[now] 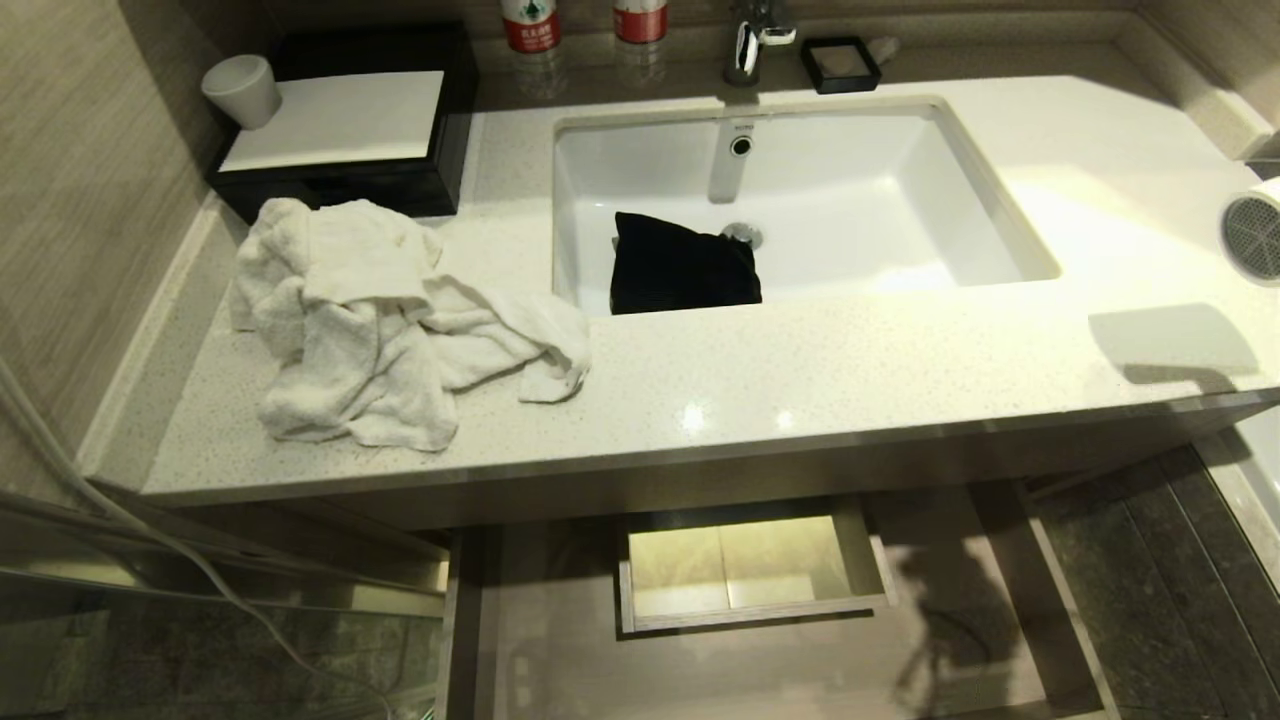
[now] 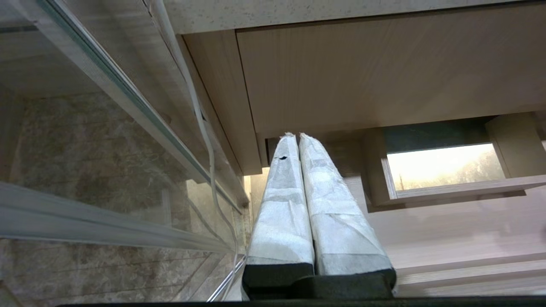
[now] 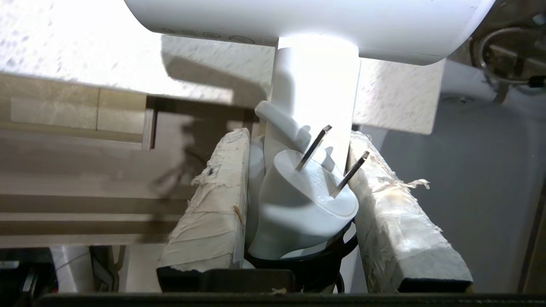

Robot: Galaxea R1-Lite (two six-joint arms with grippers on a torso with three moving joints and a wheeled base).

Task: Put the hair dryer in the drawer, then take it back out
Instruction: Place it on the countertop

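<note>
The white hair dryer (image 1: 1255, 232) hangs at the far right edge of the head view, above the counter's right end, its round mesh grille facing me. In the right wrist view its barrel (image 3: 315, 21) is overhead. My right gripper (image 3: 298, 135) is shut on the white handle, with the cord's plug (image 3: 307, 192) wedged between the taped fingers (image 3: 213, 204). The drawer (image 1: 560, 650) stands pulled open below the counter, with the boxed notch (image 1: 750, 570) inside and nothing lying in it. My left gripper (image 2: 297, 137) is shut and empty, parked low by the drawer's left side.
On the counter (image 1: 800, 370) lie a crumpled white towel (image 1: 370, 320), a black box (image 1: 340, 130) and a cup (image 1: 243, 90). A black pouch (image 1: 680, 265) sits in the sink (image 1: 900, 200). A glass partition (image 2: 85, 128) and a white cable (image 1: 200, 570) are at the left.
</note>
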